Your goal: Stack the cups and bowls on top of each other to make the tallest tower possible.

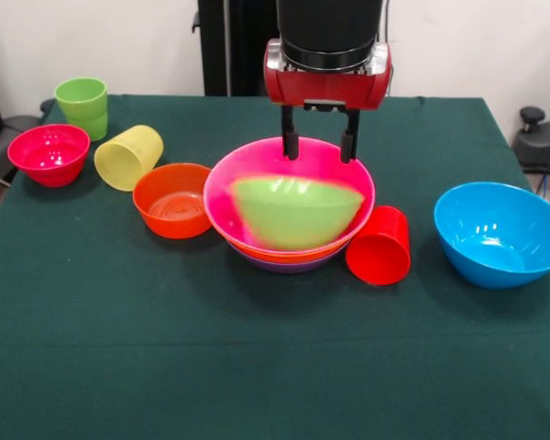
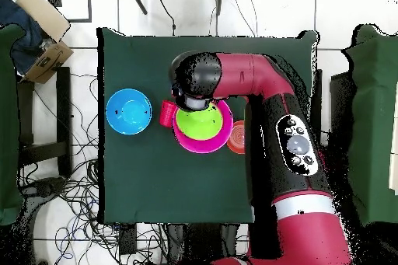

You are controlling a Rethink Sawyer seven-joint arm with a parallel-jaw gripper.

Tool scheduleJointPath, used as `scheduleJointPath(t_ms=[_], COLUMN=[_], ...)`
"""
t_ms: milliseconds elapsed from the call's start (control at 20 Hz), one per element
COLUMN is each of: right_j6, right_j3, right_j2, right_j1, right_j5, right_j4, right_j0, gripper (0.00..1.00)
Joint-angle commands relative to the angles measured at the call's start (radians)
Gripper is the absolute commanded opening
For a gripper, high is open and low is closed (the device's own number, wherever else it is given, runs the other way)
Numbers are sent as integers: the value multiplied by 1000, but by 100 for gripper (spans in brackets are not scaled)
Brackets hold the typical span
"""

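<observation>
The tower stands at the table's middle: a pink bowl (image 1: 257, 179) nested on an orange rim (image 1: 247, 249) and a purple one (image 1: 289, 267), with a lime-green bowl (image 1: 298, 213) lying tilted inside. My gripper (image 1: 319, 147) hangs open above the pink bowl's near rim, with nothing between its fingers. A red cup (image 1: 380, 246) lies on its side against the tower's right. In the overhead view the arm's wrist (image 2: 193, 83) covers the gripper, and the lime-green bowl (image 2: 200, 122) shows inside the pink rim (image 2: 204, 146).
Right of the tower sits a blue bowl (image 1: 500, 234). Left of it are a small red-orange bowl (image 1: 172, 200), a yellow cup (image 1: 128, 157) on its side, a magenta bowl (image 1: 49, 154) and an upright green cup (image 1: 82, 105). Dark green cloth (image 1: 257, 367) covers the table.
</observation>
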Motion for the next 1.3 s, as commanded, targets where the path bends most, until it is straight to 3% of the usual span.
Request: scheduleJointPath(t_ms=[50, 150, 200, 350, 900, 1300], right_j6=[-67, -199, -217, -155, -185, -112], right_j3=[22, 4, -4, 4, -2, 34], right_j2=[-21, 15, 18, 3, 12, -2], right_j1=[31, 37, 39, 37, 37, 23], right_j5=[69, 106, 118, 103, 113, 51], right_j4=[-81, -112, -119, -104, -108, -95], right_j0=[33, 20, 21, 28, 21, 33], gripper=[100, 100, 100, 100, 100, 100])
